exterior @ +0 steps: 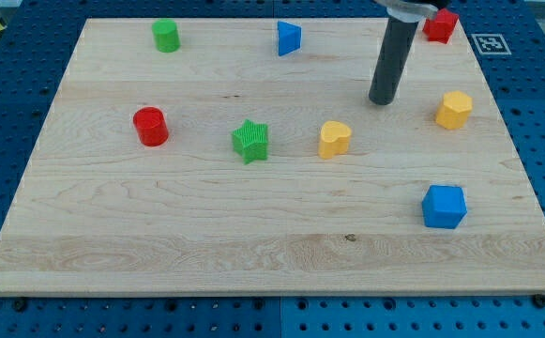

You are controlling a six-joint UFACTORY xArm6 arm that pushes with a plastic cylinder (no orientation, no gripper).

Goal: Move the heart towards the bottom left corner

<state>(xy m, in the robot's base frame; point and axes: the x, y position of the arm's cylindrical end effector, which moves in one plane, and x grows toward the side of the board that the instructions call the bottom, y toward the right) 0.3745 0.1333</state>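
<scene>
A blue cube (443, 207) lies nearest, at the bench's (206, 253) lower right. The yellow heart (335, 138) sits mid-board, right of a green star (250, 141). My tip (382, 100) rests above and right of the heart, apart from it, touching nothing; there is no end effector to open or close.

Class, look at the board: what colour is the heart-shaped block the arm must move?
Yellow. The yellow heart-shaped block shows best in the camera view, near the board's middle.
</scene>
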